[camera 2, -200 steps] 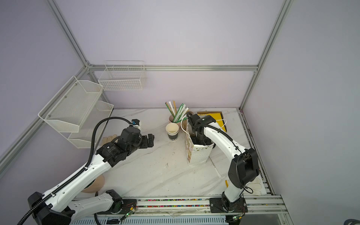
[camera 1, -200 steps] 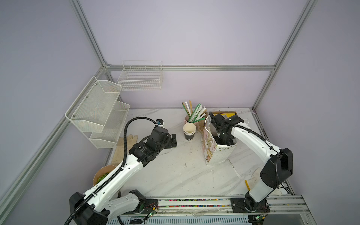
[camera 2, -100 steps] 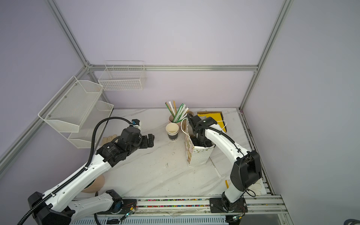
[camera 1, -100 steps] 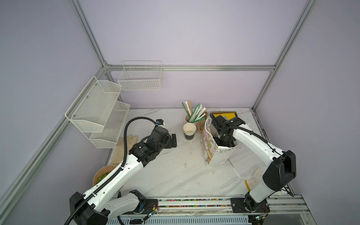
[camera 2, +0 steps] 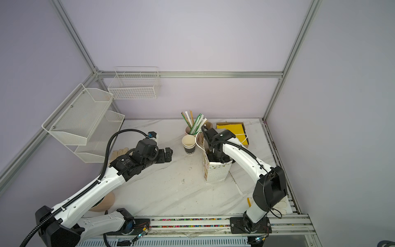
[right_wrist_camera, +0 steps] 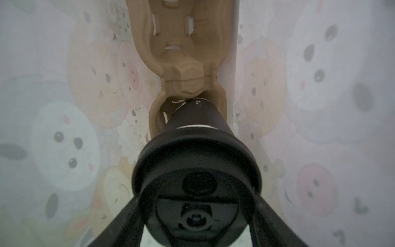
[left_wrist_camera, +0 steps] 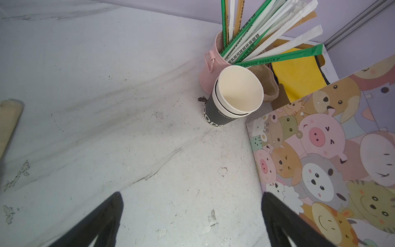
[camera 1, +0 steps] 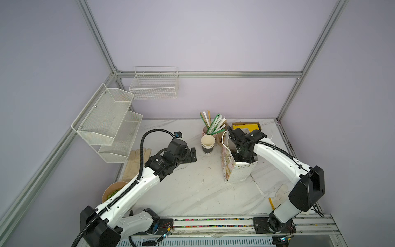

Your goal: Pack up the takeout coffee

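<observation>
Green-and-white straw wrappers (left_wrist_camera: 245, 46) carry Chinese print, partly legible as 可降解环保吸管, and one wrapper has the letters PLA further up. The dark outer wall of the stack of cups (left_wrist_camera: 222, 116) bears small white lettering that begins "Breeze you". Below it are larger white letters, cut off, roughly "OOD". In both top views that wall shows "DM".

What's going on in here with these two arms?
The right claw is down inside the cartoon-animal paper gift bag, gripping a black paper cup with a black lid, its base meeting a brown moulded-pulp cup carrier. The left claw hangs open and empty above the white marble table, near a nested stack of black paper cups.
</observation>
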Robot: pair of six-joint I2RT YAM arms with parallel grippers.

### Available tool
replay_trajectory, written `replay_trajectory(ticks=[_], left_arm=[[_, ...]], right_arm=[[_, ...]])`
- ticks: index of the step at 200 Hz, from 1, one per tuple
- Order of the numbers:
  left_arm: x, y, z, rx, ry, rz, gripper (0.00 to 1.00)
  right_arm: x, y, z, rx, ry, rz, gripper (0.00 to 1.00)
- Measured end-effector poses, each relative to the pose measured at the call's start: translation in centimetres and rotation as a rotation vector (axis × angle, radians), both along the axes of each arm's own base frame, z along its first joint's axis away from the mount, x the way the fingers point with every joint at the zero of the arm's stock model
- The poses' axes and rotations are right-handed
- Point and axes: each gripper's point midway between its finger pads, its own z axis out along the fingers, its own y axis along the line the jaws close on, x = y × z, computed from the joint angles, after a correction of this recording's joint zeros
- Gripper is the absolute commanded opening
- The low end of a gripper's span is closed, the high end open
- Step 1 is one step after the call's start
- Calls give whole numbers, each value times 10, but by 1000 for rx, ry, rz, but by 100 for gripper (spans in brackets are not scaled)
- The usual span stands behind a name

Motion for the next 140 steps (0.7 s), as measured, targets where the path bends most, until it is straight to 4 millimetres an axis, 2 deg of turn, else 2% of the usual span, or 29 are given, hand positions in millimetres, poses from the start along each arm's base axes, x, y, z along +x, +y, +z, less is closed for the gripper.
replay_trajectory(ticks=[46, 140], left_arm=[[0, 0, 0, 1, 0, 0, 100], [1, 3, 0, 3, -2, 10, 100]], right_arm=[[-8, 0, -3, -3, 7, -9, 59], [-11, 3, -4, 3, 7, -3, 59]])
